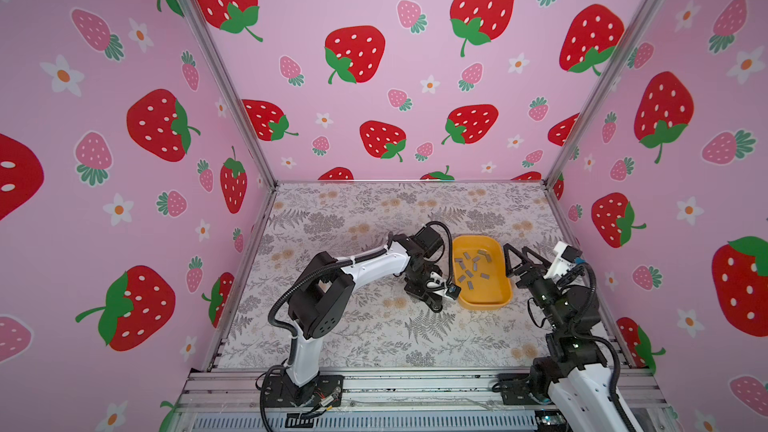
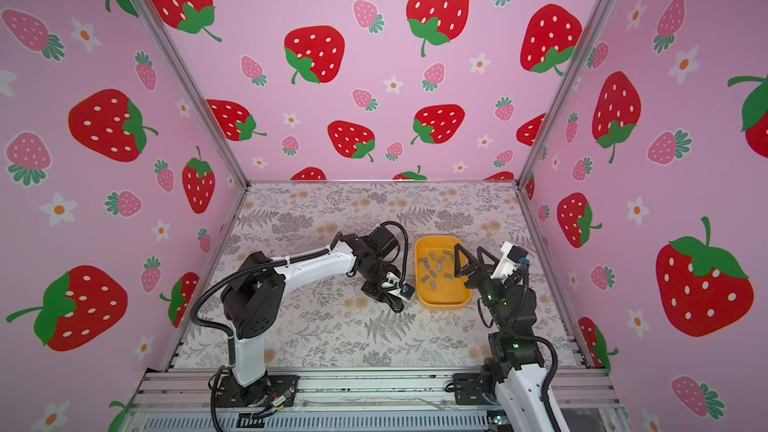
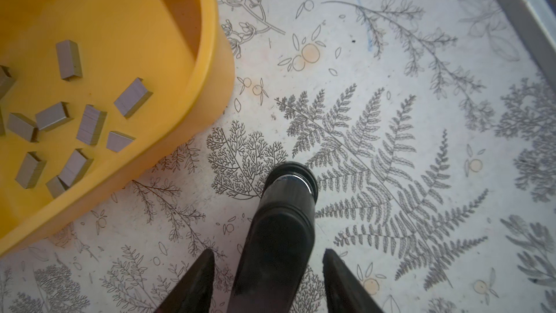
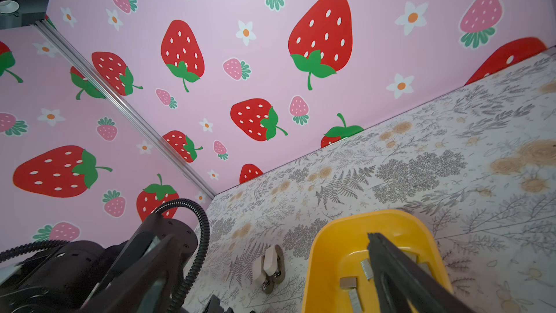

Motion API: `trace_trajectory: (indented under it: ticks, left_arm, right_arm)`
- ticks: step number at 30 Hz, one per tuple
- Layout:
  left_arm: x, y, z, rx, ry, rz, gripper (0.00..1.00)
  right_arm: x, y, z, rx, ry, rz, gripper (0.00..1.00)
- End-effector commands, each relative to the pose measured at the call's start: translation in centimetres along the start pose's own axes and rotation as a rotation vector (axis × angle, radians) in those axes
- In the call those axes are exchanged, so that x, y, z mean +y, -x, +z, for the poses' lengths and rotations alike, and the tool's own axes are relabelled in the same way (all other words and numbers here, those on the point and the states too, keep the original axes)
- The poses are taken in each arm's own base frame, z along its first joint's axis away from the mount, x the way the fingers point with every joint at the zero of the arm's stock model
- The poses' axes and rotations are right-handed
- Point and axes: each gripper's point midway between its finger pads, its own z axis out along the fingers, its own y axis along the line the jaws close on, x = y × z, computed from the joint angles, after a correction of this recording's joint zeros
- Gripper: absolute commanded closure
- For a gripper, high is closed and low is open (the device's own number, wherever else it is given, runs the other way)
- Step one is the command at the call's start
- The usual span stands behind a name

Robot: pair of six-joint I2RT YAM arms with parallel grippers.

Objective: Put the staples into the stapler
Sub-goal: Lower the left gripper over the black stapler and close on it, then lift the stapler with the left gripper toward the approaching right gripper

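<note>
left gripper (image 3: 267, 255) fingers spread astride black stapler (image 3: 282, 206), lower centre, not touching, right gripper (image 1: 515, 248) fingers spread wide over yellow tray (image 1: 484, 305) of staples (image 1: 469, 273)

one yellow tray (image 3: 207, 40), one black stapler (image 3: 282, 221), roughly a dozen grey staples (image 3: 91, 129); they are too small and crowded for an exact count.

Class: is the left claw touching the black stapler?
Apart. The left wrist view shows patterned table between the black plastic stapler and each finger of the left claw.
</note>
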Motion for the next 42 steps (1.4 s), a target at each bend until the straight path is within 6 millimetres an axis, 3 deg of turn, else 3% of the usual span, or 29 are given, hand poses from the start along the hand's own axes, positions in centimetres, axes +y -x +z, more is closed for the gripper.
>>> trace_trajectory:
  ticks: [1, 6, 20, 32, 34, 36, 39, 42]
  left_arm:
    - [-0.5, 0.9, -1.0, -0.002, -0.007, 0.046, 0.42]
    - [-0.9, 1.7, -0.8, 0.008, -0.019, 0.074, 0.41]
    - [-0.4, 1.3, 0.6, 0.051, -0.060, 0.082, 0.45]
    - [-0.2, 1.4, 1.4, 0.055, -0.096, 0.084, 0.71]
    - [-0.3, 1.7, 1.3, 0.043, -0.102, 0.088, 0.81]
    - [-0.5, 1.9, 1.1, 0.035, -0.108, 0.091, 0.99]
    - [0.3, 2.2, 0.3, 0.040, -0.059, 0.044, 1.00]
    - [1.8, 2.5, -1.1, 0.045, 0.037, -0.112, 1.00]
  right_arm:
    - [1.6, -0.6, 0.2, 0.072, 0.051, 0.085, 0.01]
    - [2.2, -0.2, -0.7, 0.036, 0.079, 0.085, 0.01]
    - [-0.6, -0.8, 0.0, 0.045, -0.052, 0.059, 0.01]
    - [-1.4, -1.1, 0.2, 0.054, -0.091, 0.035, 0.01]
    - [-1.5, -1.2, 0.2, 0.056, -0.093, 0.034, 0.01]
    - [-1.5, -1.3, 0.3, 0.056, -0.093, 0.023, 0.01]
    - [-1.8, -1.4, 0.4, 0.063, -0.097, -0.020, 0.01]
    - [-1.3, -1.8, 0.6, 0.084, -0.066, -0.087, 0.01]
